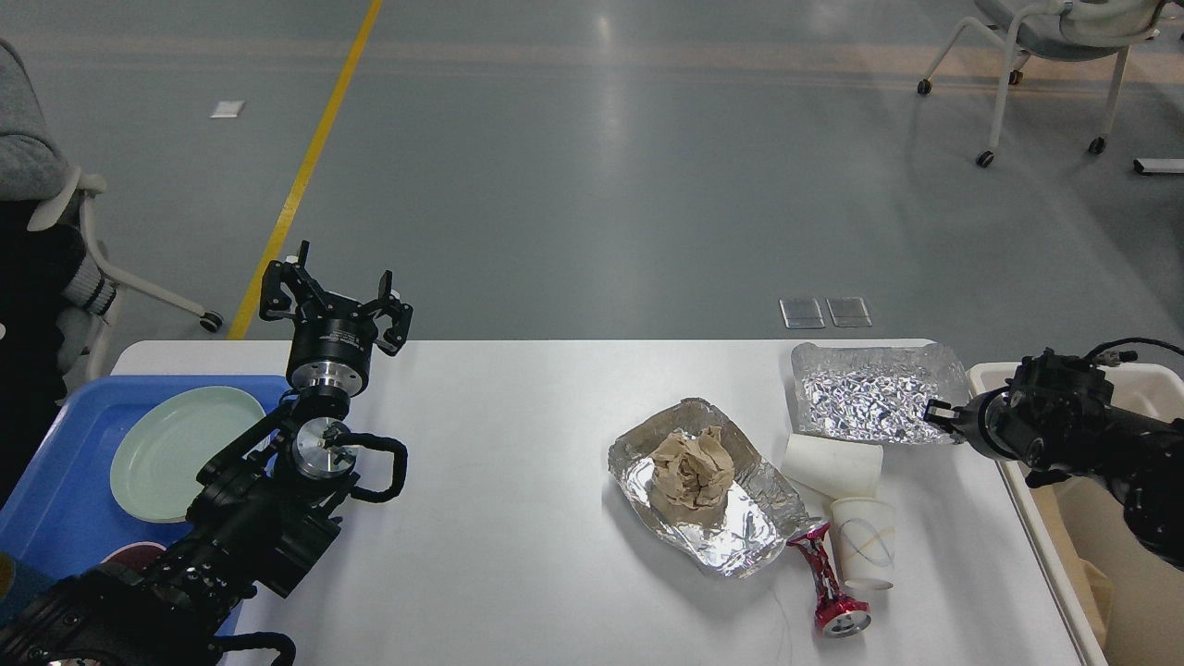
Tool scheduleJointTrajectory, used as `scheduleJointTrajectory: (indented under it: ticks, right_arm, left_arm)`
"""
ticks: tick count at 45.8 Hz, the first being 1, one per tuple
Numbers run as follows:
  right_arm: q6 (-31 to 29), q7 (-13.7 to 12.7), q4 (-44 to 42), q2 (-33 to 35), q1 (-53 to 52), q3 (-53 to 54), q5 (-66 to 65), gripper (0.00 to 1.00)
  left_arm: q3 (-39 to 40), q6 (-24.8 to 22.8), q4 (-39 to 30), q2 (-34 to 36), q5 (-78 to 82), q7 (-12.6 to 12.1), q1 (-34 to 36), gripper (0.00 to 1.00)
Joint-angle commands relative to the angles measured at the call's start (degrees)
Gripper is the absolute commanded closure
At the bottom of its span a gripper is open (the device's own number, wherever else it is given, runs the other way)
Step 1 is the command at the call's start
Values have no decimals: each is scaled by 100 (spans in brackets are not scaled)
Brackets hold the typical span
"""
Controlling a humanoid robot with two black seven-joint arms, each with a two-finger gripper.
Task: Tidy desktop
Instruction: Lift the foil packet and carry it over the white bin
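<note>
The white desktop (518,536) carries litter on its right half. An empty crinkled foil tray (865,393) is at the back right, its right end raised a little. My right gripper (936,414) grips that tray's right edge. A second foil tray (745,532) holds a crumpled brown paper ball (692,467). A white cup (832,465) lies on its side, a paper cup (863,543) lies on its side too, and a crushed red can (828,583) lies beside it. My left gripper (335,294) is open and empty, raised over the back left of the desktop.
A blue tray (55,504) at the left holds a pale green plate (180,449) and a dark red bowl (125,555). A beige bin (1050,560) stands off the right edge, under my right arm. Office chairs stand on the floor beyond.
</note>
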State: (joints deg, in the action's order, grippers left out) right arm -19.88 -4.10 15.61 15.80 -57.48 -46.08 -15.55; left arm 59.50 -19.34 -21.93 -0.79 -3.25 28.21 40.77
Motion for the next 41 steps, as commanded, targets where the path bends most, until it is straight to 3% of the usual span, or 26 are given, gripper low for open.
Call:
scheduleJointTrajectory:
  ticks: [1,14,21,41]
  right_arm:
    - [-481,32,30,11,-430,20,8,100]
    - [-2546,67,381,336,-2337,582,53,100]
    - [-3512,76,1013,608,-3505,750,53,100]
    - [-3512,67,3483,1768,-6362,1277,79,100]
  left_arm:
    - [0,0,-5,0,0,0,1,0]
    - [0,0,-5,0,0,0,1,0]
    - [0,0,4,0,0,0,1,0]
    - [0,0,4,0,0,0,1,0]
